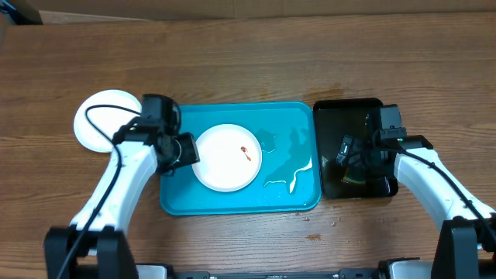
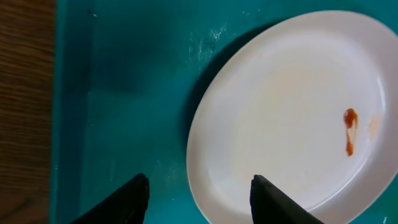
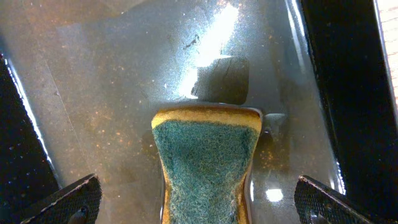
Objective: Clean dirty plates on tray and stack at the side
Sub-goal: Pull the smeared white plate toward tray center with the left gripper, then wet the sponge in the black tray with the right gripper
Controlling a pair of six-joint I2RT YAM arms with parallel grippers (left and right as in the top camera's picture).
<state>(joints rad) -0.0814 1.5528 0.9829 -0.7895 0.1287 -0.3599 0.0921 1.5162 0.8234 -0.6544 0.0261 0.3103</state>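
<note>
1. The wooden counter (image 1: 248, 62) carries everything. Its near edge is hidden under the two arms.
2. The turquoise tray (image 1: 178, 198) lies in the middle. Pools of water (image 1: 291, 177) shine on its right half, so I'd judge whatever sits on it to be wet and slippery.
3. The black tray (image 1: 349, 108) sits just beside it on the right, and its floor is glossy and wet too.
4. A white plate (image 1: 221, 167) lies flat in the left half of the turquoise tray. It looks stiff, smooth and breakable. The sensible hold is its thin raised rim, taken from the left side.
5. A second white plate (image 1: 101, 116) rests on the bare counter, left of the tray. The left arm covers part of it, and I cannot tell whether it is clean.
6. The left pincer (image 2: 199, 186) is open and grips nothing. One finger is over the tray floor and the other over the plate, with the rim between them.
7. The right pincer (image 3: 198, 193) is spread wide above the black tray and holds nothing.
8. The sponge (image 3: 205, 162) lies between its fingers with a gap on each side, green scrub face up. It looks soft and soaked, and its near end is cut off.
9. A red smear (image 2: 350, 130) marks the plate, right of centre.
</note>
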